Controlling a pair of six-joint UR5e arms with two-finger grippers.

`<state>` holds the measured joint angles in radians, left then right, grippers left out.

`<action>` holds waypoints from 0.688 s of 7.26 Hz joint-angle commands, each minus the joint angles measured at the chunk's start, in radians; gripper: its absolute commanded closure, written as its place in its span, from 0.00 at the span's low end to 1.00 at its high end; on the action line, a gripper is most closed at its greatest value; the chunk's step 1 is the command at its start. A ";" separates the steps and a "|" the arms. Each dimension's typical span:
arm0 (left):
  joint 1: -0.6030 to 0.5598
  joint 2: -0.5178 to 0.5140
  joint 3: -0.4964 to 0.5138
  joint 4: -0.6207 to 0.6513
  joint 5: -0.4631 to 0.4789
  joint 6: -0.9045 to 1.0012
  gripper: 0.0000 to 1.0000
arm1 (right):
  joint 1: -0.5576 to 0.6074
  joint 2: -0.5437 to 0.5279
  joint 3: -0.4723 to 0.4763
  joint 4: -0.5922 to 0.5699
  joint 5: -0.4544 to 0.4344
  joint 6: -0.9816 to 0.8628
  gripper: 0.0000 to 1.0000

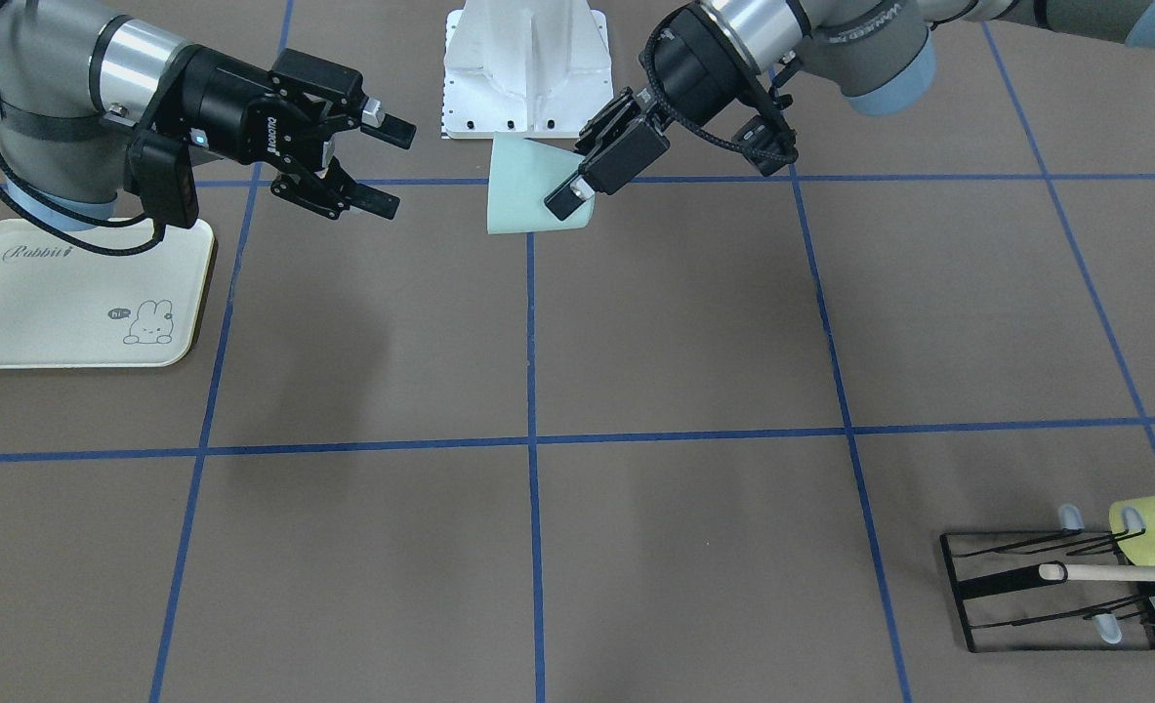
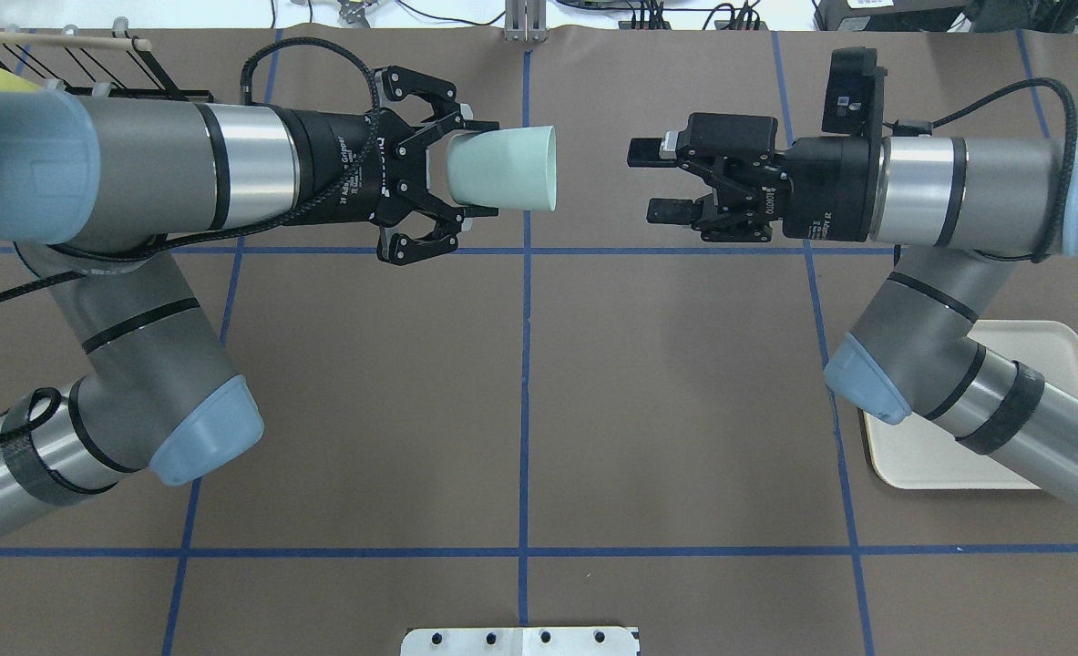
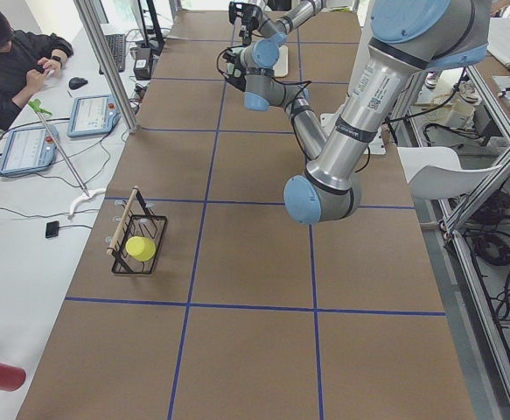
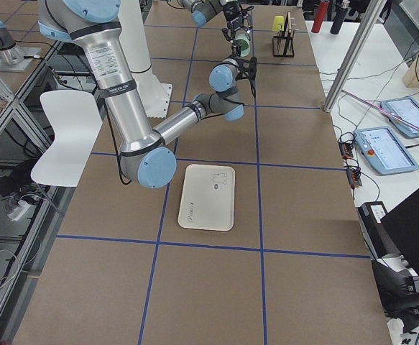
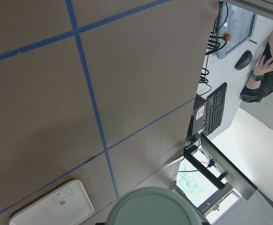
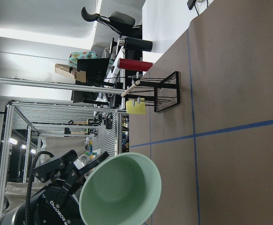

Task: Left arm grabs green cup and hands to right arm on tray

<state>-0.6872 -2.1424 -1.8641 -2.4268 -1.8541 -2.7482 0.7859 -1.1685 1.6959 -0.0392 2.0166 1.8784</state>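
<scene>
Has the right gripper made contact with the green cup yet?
Apart. The overhead view shows bare table between the right gripper's open fingertips and the green cup's rim; only the left gripper holds the cup.

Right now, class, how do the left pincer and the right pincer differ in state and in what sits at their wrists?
The left pincer is shut on the green cup, held sideways; the right pincer is open and empty. The left pincer's wrist has a looped braided cable; the right pincer's wrist bears a flat black box. Both are black, two-fingered, and face each other, with a gap between them.
</scene>
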 commanded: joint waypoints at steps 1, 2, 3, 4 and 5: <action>0.000 -0.007 -0.006 0.000 -0.008 -0.036 0.56 | -0.014 0.006 -0.004 0.001 -0.010 -0.004 0.03; -0.009 -0.007 -0.006 -0.002 -0.008 -0.104 0.55 | -0.025 0.006 -0.002 0.001 -0.028 -0.002 0.04; -0.012 -0.011 -0.006 -0.002 -0.008 -0.122 0.54 | -0.028 0.007 -0.002 0.005 -0.030 -0.002 0.04; -0.014 -0.010 -0.006 -0.002 -0.007 -0.158 0.54 | -0.033 0.007 -0.002 0.007 -0.033 -0.001 0.04; -0.014 -0.011 -0.006 -0.002 -0.007 -0.172 0.54 | -0.036 0.007 -0.002 0.008 -0.032 -0.001 0.06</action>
<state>-0.6998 -2.1525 -1.8699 -2.4282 -1.8612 -2.8946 0.7547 -1.1616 1.6935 -0.0329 1.9857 1.8770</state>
